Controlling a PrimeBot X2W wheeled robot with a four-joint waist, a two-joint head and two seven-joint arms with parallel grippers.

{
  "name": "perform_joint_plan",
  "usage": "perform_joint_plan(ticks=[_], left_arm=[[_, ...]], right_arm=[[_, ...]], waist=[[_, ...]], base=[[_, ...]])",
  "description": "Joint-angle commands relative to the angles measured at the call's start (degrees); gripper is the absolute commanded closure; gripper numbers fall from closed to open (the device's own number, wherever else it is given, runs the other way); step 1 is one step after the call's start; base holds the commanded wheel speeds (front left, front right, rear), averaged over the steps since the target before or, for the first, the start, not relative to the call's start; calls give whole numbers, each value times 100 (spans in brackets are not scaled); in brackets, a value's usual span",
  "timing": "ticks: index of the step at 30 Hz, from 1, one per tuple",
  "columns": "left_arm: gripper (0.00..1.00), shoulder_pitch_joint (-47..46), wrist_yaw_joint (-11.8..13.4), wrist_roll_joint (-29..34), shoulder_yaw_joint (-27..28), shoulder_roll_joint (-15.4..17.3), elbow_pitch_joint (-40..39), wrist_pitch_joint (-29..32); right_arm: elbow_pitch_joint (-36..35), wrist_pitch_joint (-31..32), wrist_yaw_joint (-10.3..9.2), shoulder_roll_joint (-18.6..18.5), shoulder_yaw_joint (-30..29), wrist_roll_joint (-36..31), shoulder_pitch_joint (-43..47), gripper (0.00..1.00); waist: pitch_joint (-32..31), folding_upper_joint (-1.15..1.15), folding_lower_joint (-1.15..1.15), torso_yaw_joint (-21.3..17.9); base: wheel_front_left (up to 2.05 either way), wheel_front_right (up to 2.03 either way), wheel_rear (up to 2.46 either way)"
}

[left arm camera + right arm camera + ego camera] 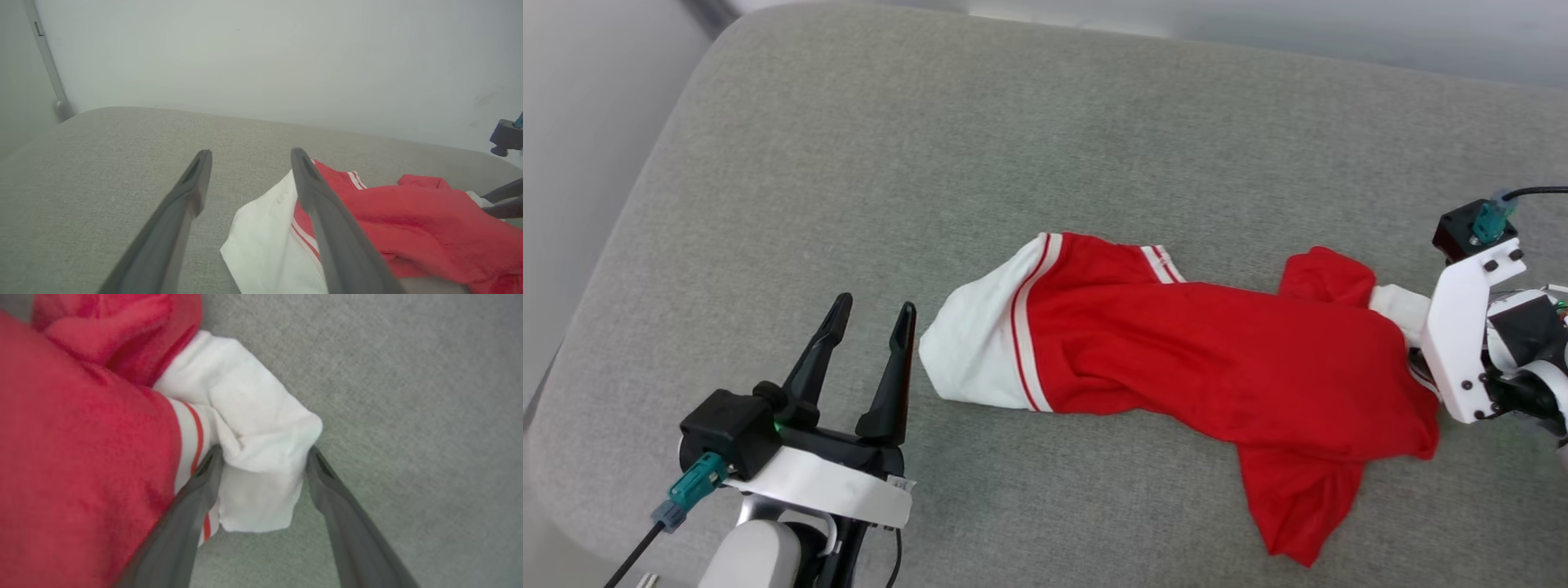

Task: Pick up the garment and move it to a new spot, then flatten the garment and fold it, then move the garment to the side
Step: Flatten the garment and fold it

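The garment [1192,351] lies crumpled in a long heap on a grey upholstered surface [931,147]: red body, white sleeves with red-and-white striped trim. One white sleeve [972,343] points toward my left gripper [872,312], which stands open just left of it and touches nothing. In the left wrist view that gripper [250,155] hovers over the sleeve's edge [265,241]. My right gripper [264,455] is open, its two fingers straddling the bunched second white sleeve [253,428] at the garment's right end. From the head, the right wrist mount [1462,343] hides those fingers.
The grey surface has a rounded corner at the far left [727,33] and a rounded front-left edge [556,457]. A pale wall [261,53] rises behind it, with a thin grey pole [45,57] at the left. Bare fabric stretches beyond and left of the garment.
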Motion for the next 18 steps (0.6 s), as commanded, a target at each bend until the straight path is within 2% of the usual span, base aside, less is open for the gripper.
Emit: perform_joint_plan(ticks=[1, 6, 7, 8, 9, 12, 18], left_arm=[[0, -73, -26, 34, -33, -60, 27, -14], [0, -28, -61, 69, -55, -114, 101, -14], [0, -11, -60, 73, -41, -118, 114, -14], [0, 15, -65, 77, -24, -117, 128, -14], [0, 48, -69, 83, -3, -109, 141, -14], [0, 96, -79, 102, 87, -64, 164, -14], [0, 241, -87, 138, 224, -12, 132, -15]], right_arm=[[233, -14, -5, -114, 138, 43, 6, 0], [795, -129, -6, -102, 344, 225, 399, 0], [873, -162, -5, -75, 368, 290, 498, 11], [927, -225, -5, -48, 377, 345, 573, 63], [951, -326, -4, -30, 364, 386, 608, 100], [921, -779, -7, -44, 266, 431, 620, 100], [531, -2078, -6, -49, -199, 513, 523, 100]], waist=[[90, 0, 0, 165], [56, 0, 0, 281], [34, 0, 0, 284], [2, 0, 0, 275], [-32, 0, 0, 256], [-169, 0, 0, 137], [-531, 0, 0, -242]], base=[[0, 0, 0], [0, 0, 0], [0, 0, 0], [0, 0, 0], [0, 0, 0], [0, 0, 0], [0, 0, 0]])
